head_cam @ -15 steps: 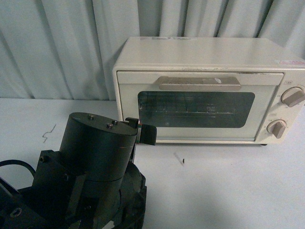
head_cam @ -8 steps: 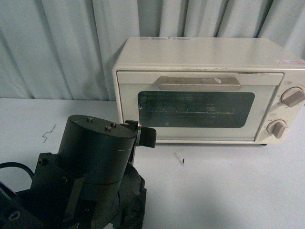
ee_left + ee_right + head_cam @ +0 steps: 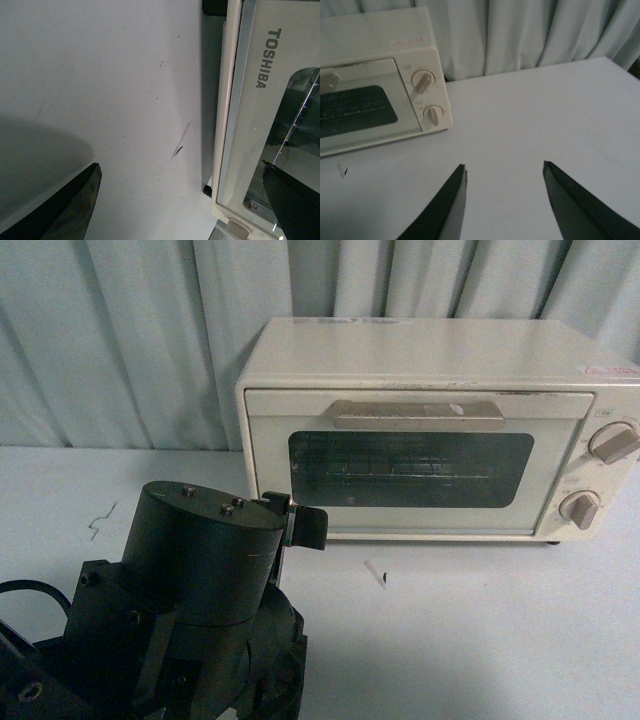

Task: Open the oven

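Oven [image 3: 430, 360] at table [image 3: 480, 620] rear, door [image 3: 268, 480] shut. L gripper [image 3: 185, 200] spread, low by door's bottom-L corner. R gripper [image 3: 505, 195] half open, well clear. Risk, we judge: handle [image 3: 418, 415] sits higher, so a finger may ram door and shove oven.

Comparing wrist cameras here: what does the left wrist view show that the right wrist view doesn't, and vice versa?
Left wrist only: the TOSHIBA lettering on the oven door frame, seen close up, and a black foot under the oven. Right wrist only: the upper knob and the curtain behind. Both: the oven's glass window, the white table, and each arm's own gripper, open and holding nothing: left gripper, right gripper.
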{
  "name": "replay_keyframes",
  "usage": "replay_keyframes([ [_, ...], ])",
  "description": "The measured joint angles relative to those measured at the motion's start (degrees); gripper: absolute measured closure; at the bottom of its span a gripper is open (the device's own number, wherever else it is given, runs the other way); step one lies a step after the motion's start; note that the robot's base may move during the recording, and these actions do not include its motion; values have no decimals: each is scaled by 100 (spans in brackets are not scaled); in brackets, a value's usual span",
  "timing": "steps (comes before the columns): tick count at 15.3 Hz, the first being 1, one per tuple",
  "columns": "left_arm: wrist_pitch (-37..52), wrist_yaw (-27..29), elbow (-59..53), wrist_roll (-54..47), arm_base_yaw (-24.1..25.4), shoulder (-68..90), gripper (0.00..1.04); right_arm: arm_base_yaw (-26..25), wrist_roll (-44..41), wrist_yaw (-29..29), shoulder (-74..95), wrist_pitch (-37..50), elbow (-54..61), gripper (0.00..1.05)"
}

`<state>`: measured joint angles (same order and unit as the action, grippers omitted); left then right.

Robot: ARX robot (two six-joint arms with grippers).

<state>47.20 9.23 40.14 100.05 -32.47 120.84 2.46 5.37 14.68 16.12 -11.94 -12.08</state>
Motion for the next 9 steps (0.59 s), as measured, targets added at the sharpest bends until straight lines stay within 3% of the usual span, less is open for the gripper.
replay_keyframes([
  [5,0,0,0,0,0,0,7,940,-883,511,3086,2693,-691,103],
  [9,2,-2,0,0,0,0,7,1604,-890,769,4865,3807,-1084,103],
])
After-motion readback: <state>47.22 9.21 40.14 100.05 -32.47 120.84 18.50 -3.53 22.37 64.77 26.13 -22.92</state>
